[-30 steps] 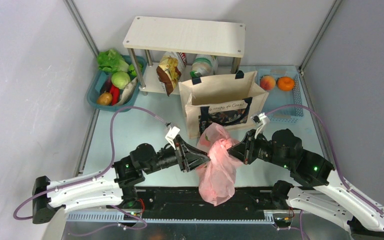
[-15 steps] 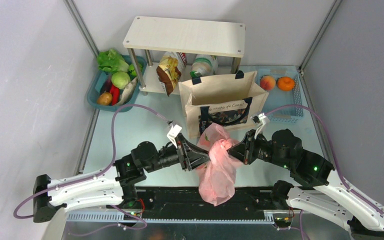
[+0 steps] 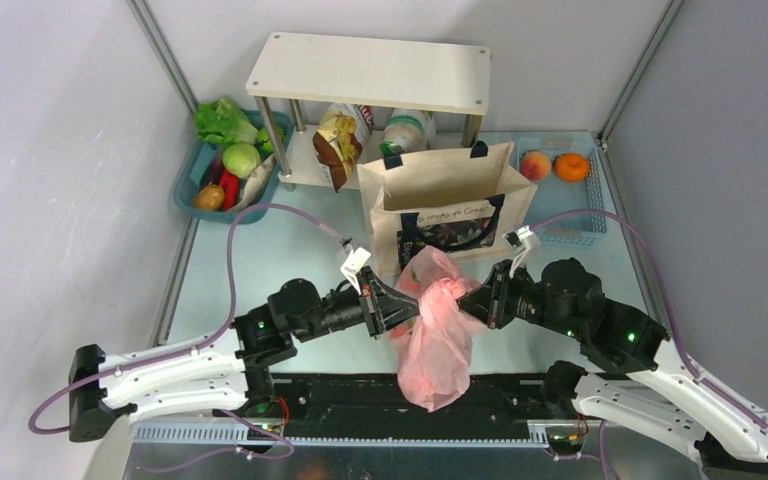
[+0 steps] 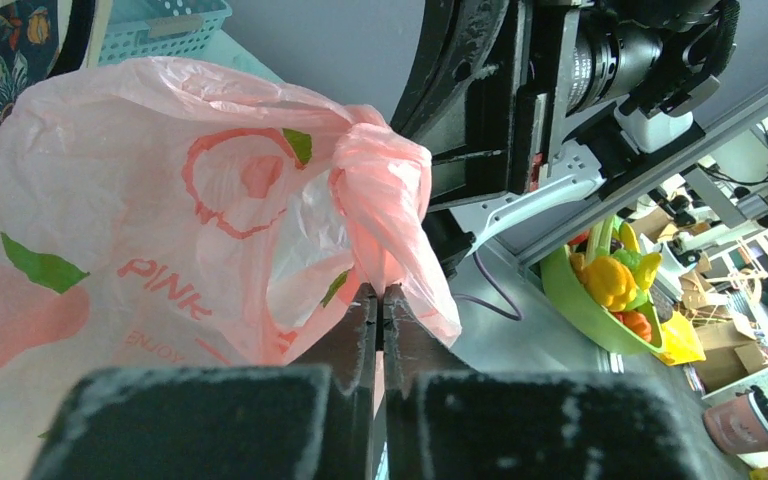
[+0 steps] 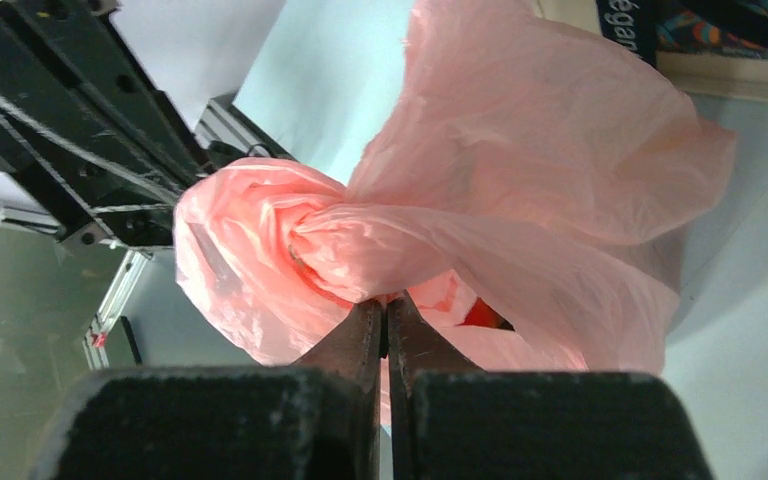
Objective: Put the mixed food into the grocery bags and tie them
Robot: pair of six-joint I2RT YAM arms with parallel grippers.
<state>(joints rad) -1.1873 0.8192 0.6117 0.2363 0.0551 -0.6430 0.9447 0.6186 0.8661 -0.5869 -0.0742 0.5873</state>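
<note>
Where the two arms meet over the near half of the bench (image 3: pixel 260 260), the pink bag (image 3: pixel 438 345) hangs between them, its top wound into one knot (image 3: pixel 447 290), its body drooping towards the near edge; the tote (image 3: pixel 447 205) stands upright and open just behind it, so two bags in all. Of the two pincers, the left pincer (image 3: pixel 412 305) is clenched on film at the knot's left; the right pincer (image 3: pixel 468 300) is clenched on film at its right. Further back stands one shelf (image 3: pixel 370 70) with two packets under it; there are two baskets, a teal basket (image 3: pixel 186 185) far left heaped with vegetables and a blue basket (image 3: pixel 572 222) far right holding two round fruits.

Only the left wrist view shows the bag's print: a peach outline, green leaves, the word PINK; its fingers (image 4: pixel 355 340) meet just below the knot; off beyond the bench sits a green bowl (image 4: pixel 585 310) of produce. Only the right wrist view shows the twisted neck running into its closed fingers (image 5: pixel 355 345), and a small red patch through the film; what that is I cannot tell. Only the top view shows the shelf.

A second ago the left pincer stood parted beside the knot; now it has shut and its arm has edged nearer the bag; the right pincer, bag and tote lie as before.
</note>
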